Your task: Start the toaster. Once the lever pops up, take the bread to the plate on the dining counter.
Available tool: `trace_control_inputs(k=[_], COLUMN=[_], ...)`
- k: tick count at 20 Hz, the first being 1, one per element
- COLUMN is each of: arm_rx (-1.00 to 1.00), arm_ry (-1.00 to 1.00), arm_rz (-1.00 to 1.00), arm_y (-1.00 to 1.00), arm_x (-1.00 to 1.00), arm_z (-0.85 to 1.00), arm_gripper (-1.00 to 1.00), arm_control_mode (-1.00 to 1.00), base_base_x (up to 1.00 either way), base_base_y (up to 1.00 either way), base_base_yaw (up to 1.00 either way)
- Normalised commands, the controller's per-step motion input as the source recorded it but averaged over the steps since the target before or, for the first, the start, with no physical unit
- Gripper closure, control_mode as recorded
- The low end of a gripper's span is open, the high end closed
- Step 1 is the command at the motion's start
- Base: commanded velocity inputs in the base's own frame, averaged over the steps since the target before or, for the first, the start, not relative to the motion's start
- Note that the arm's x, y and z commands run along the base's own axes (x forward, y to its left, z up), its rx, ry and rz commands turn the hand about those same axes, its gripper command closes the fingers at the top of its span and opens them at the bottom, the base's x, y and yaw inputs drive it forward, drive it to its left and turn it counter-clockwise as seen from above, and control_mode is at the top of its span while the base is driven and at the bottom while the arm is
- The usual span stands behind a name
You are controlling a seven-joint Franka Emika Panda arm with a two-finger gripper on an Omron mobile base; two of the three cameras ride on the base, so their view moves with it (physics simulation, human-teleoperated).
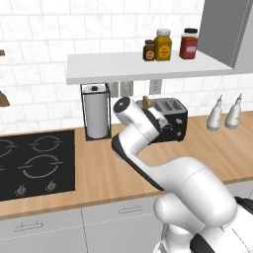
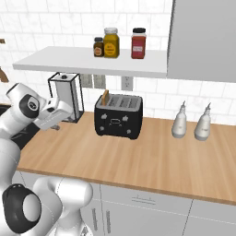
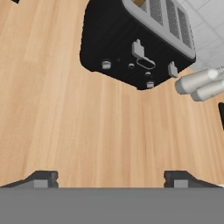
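Your fingers (image 3: 111,177) stand wide apart, empty, above the table (image 3: 65,109) short of the toaster (image 2: 118,115). The bread (image 2: 105,97) pokes from its left slot. Grabbing now risks clipping the levers, which look raised, though I can't be sure.

The wooden tabletop (image 2: 138,156) carries the black toaster (image 2: 118,115) directly ahead of the hand (image 3: 111,178), two pale bottles (image 2: 190,122) beyond it, a paper-towel holder (image 2: 67,97) nearby, and a built-in stove (image 1: 34,163).
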Motion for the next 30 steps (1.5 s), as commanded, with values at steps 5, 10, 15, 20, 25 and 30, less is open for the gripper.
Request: trace_control_inputs(k=[5, 10, 15, 20, 25, 30], arm_rx=[0.14, 0.39, 0.32, 0.04, 0.01, 0.12], arm_ry=[-0.17, -0.31, -0.19, -0.06, -0.03, -0.09], arm_rz=[0.01, 0.00, 0.07, 0.09, 0.02, 0.00], arm_y=[-0.04, -0.06, -0.21, -0.49, -0.41, -0.06], arm_x=[0.19, 0.16, 0.01, 0.08, 0.15, 0.14], arm_z=[0.01, 0.28, 0.41, 0.21, 0.15, 0.00], arm_gripper=[-1.00, -1.00, -1.00, -1.00, -1.00, -1.00], arm_control_mode=[-1.00, -1.00, -1.00, -1.00, -1.00, -1.00], base_base_x=[0.00, 0.00, 0.00, 0.00, 0.00, 0.00], base_base_y=[0.00, 0.00, 0.00, 0.00, 0.00, 0.00], base_base_yaw=[0.00, 0.00, 0.00, 0.00, 0.00, 0.00])
